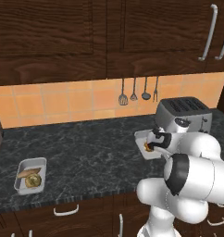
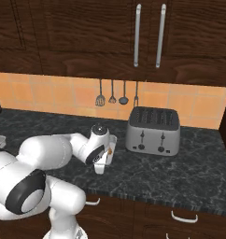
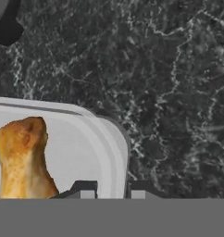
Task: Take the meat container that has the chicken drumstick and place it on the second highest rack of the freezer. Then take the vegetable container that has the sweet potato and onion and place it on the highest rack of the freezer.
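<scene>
The meat container [image 1: 142,137] is a shallow white tray on the black counter, in front of the toaster. The golden-brown chicken drumstick [image 3: 22,156] lies inside it. My gripper [image 3: 112,190] reaches down at the tray's edge, its two tips close together astride the tray's wall [image 3: 119,152], shut on it. The tray rests on the counter. Far to the left near the counter's front edge sits the vegetable container [image 1: 39,163], holding the tan sweet potato [image 1: 26,173] and the yellowish onion [image 1: 34,181]. The freezer and its racks are out of view.
A silver toaster [image 1: 184,113] stands right behind the meat container. Kitchen utensils [image 1: 138,91] hang on the orange tile wall, under dark wooden cabinets [image 1: 104,32]. Black marble counter [image 1: 86,143] stretches between the two trays. My own white arm [image 2: 54,151] fills the near side.
</scene>
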### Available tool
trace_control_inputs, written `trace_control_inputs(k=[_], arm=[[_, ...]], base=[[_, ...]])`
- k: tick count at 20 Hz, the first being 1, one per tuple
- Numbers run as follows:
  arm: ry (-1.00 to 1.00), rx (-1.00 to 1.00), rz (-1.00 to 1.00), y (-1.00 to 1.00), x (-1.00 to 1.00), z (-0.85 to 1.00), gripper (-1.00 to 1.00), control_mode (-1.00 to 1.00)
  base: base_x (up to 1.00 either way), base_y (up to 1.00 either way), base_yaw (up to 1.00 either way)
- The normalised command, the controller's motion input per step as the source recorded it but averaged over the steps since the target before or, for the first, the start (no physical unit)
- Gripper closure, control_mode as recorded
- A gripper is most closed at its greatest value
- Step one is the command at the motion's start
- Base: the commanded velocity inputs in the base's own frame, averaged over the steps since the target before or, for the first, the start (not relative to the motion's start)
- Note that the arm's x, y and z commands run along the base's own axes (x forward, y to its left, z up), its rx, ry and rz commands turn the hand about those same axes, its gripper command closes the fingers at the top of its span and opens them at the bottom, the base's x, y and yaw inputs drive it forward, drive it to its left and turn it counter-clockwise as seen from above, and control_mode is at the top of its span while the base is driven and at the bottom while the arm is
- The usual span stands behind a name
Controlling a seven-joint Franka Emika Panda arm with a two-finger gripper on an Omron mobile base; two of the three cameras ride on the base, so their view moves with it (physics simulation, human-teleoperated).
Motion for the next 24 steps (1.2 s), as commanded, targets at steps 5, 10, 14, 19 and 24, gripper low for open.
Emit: trace_control_inputs(k=[5,10,14,19,24], arm=[[-0.03,0.00,0.00,0.00,-0.30,0.33,1.00,-1.00],[-0.08,0.00,0.03,0.25,-0.55,0.60,1.00,-1.00],[-0.14,0.00,0.00,0.80,-0.46,0.31,1.00,-1.00],[-0.06,0.00,-0.07,0.72,-0.43,0.58,1.00,-1.00],[-0.06,0.00,0.00,0.12,-0.60,0.54,1.00,-1.00]], base=[[0.00,0.00,0.00],[0.00,0.00,0.00],[0.00,0.00,0.00],[0.00,0.00,0.00],[0.00,0.00,0.00]])
